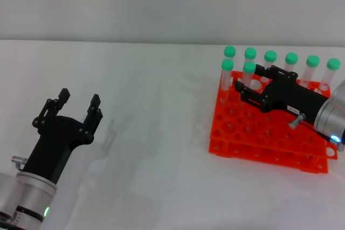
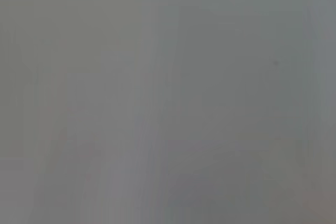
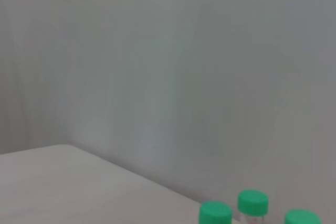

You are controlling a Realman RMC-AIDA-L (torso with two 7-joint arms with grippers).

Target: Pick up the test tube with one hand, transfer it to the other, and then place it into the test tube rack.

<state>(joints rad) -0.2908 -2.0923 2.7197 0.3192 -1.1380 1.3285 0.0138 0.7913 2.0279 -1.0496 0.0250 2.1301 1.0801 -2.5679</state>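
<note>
Starting at the left, your left gripper point(image 1: 79, 102) hung over bare table point(image 1: 151, 133) about midway front to back, its two fingers spread well apart with nothing between them. It stood well apart from the rack, and its wrist view showed only blank grey, so it looked parked.

Moving right, the orange test tube rack point(image 1: 253, 138) sat on the table's right side. Eight green-capped tubes stood upright in it: six along the back row and two in the next row toward you, at the rack's left end.

Your right gripper point(image 1: 252, 83) reached in low over the rack from the right, its fingertips on either side of the test tube point(image 1: 248, 75), the second of those two nearer tubes. The tube stood in a hole with its long axis vertical, straight ahead of the fingers. The fingers had parted from it. The right arm was by far the nearer one, so any pull-back fell to it, and the neighbouring tube just beside looked easy to knock.
</note>
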